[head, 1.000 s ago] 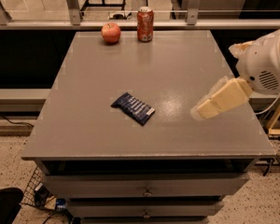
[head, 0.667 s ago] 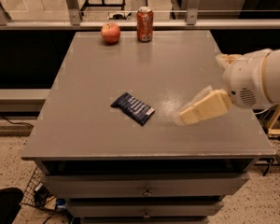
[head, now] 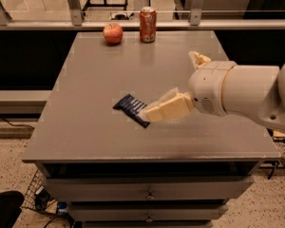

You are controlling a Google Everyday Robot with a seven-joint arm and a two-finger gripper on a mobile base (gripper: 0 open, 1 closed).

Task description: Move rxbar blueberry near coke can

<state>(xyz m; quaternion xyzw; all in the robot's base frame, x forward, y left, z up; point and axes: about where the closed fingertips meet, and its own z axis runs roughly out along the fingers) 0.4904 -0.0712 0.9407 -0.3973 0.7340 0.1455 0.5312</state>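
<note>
Working the pickup step: gripper (head: 149, 114) at the end of the snack bar (head: 128, 104), still open. Next: secure it, carry to the can (head: 147, 25).

The right end of the rxbar blueberry (head: 128, 104), at the centre of the frame, is covered by the gripper (head: 151, 114), which is placed over it just right of centre. Whether the bar is touched by the gripper cannot be told. The pale lettering on the wrapper is too small to be read. The arm (head: 247, 91) is cut off by the right edge of the frame, and part of the right edge of the table (head: 109, 70) is hidden behind it. The white markings on the coke can (head: 147, 24), at upper centre, cannot be read. A black object (head: 4, 209) is cut off at the lower left corner, and the drawers (head: 147, 191) are cut off by the bottom edge.
</note>
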